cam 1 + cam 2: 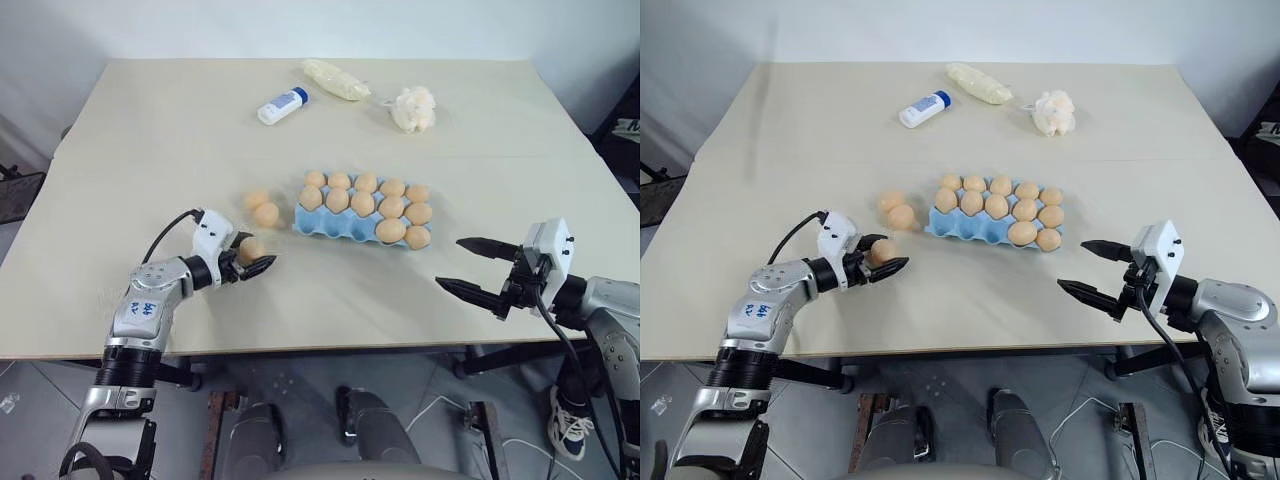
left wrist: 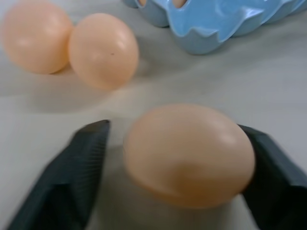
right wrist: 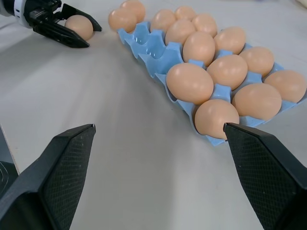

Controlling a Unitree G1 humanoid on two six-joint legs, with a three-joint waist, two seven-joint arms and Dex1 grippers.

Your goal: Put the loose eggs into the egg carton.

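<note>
Now the left gripper jaws bracket a loose egg, one finger touching; right gripper jaws gape.

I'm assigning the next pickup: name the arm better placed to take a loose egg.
Left. The left gripper already has its fingers around one loose egg, two more lying just beyond; the right gripper hangs open past the egg carton's far end.

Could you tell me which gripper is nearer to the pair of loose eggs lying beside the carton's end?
The left. The left gripper sits just in front of the two loose eggs, straddling a third egg. The right gripper hangs beyond the egg carton's opposite end.
</note>
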